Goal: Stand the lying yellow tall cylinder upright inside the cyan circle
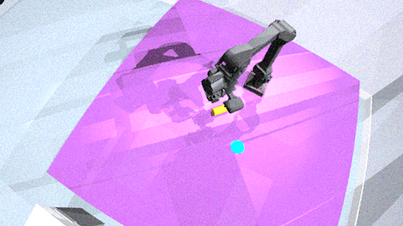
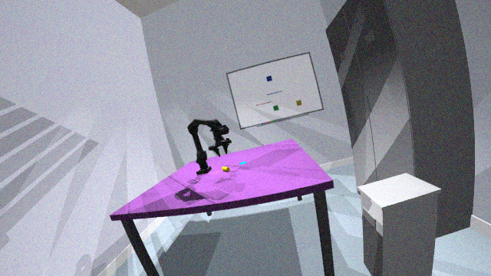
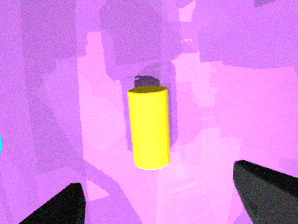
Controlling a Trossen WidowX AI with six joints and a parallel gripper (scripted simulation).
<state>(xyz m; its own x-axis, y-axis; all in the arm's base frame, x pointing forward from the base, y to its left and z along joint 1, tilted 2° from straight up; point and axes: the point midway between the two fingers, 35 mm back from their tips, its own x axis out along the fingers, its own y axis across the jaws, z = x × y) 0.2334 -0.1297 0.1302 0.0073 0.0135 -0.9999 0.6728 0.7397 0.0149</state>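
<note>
From here I see a solid yellow cylinder (image 1: 219, 110) (image 2: 225, 169) (image 3: 150, 129) mid-frame, a plain cyan circle (image 1: 237, 147) (image 2: 242, 163) (image 3: 0, 144), and a purple tabletop (image 1: 292, 212) (image 2: 268, 172) (image 3: 55, 30).

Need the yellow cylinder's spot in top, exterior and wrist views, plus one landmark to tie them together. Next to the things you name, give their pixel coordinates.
Top: just above and right of centre, partly covered by the claw (image 1: 224, 101) (image 2: 223, 154) (image 3: 159, 172).
Exterior: cylinder (image 1: 218, 111) (image 2: 225, 169) (image 3: 151, 129) left of and below centre, on the table.
Wrist: around the centre, lying between and beyond the fingertips.
Shared landmark: cyan circle (image 1: 237, 147) (image 2: 242, 163) (image 3: 0, 144), only a sliver at the wrist view's left edge.

Steep high top view, distant exterior, both spanning the tabletop (image 1: 298, 180) (image 2: 268, 169).
</note>
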